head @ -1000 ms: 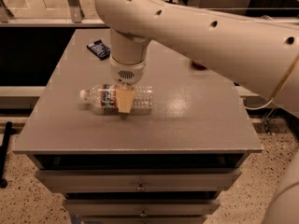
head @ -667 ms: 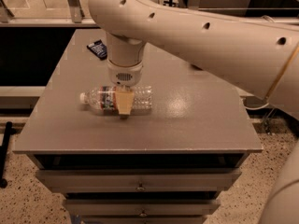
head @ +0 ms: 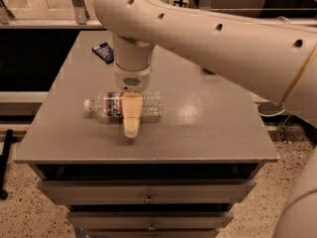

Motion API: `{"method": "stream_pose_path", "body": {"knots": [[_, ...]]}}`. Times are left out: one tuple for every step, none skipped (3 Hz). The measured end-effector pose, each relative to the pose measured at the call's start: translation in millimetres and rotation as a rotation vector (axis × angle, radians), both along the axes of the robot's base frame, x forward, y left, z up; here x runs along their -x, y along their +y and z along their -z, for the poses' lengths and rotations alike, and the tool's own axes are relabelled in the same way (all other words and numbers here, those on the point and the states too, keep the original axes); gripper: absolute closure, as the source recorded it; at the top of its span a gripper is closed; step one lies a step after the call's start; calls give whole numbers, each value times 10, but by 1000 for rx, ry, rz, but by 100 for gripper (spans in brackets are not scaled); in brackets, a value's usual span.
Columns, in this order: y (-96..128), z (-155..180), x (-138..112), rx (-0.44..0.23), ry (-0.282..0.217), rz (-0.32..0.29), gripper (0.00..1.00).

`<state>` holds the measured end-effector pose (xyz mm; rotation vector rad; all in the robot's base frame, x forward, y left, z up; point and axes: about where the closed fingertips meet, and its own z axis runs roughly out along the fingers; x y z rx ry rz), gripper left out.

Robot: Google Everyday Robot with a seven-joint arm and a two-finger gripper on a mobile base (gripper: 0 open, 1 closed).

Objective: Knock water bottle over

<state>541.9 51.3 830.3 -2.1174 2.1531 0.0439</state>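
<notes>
From where I stand, the water bottle [head: 105, 104] is lying flat on its side on the grey surface [head: 213, 123], toward the near left part, with its white cap pointing left and its base pointing right; so the knock itself looks done to me. The tool [head: 132, 122] hangs straight down from the big cream arm [head: 218, 43], right at the middle of the bottle; a tan part of it crosses in front of the bottle's body and reaches down to the surface. The tool is wide open, not clamped around the bottle. A small dark packet [head: 104, 52] lies well apart, near the far left corner; drawers [head: 148, 195] sit below the front edge.

I judge the step in hand to be the finish; the next move calls for lifting the tool straight up and clear, gently, so the bottle neither rolls toward the near edge nor gets dragged along.
</notes>
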Motion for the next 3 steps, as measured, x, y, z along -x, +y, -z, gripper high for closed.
{"method": "stream_pose_path", "body": {"knots": [[-124,-26,61,-48,7,21,0],[-420,-129,110,-224,-7,85,0],[-770,-310,83,-407,-55,169,0]]}}
